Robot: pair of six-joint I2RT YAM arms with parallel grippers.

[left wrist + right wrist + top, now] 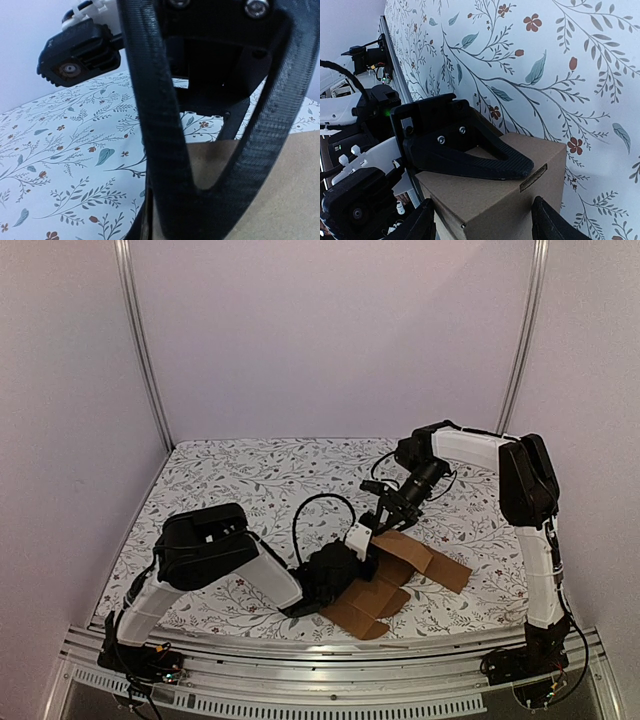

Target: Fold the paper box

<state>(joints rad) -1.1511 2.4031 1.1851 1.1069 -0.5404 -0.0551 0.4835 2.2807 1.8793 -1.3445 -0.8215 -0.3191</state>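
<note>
The paper box [395, 585] lies in the lower middle of the top view, on the flowery cloth [250, 480]. It is plain brown card, smooth and stiff. Part of it stands up as a boxy corner, and flat flaps spread out to the right. The left gripper [200, 215] looks pinched shut on one card wall, with its black ribbed finger [470, 157] flat against it. The right gripper [385, 518] has its jaws wide apart by the box and grips nothing I can see. I think a side is being folded up. Next, the left one needs to open.
</note>
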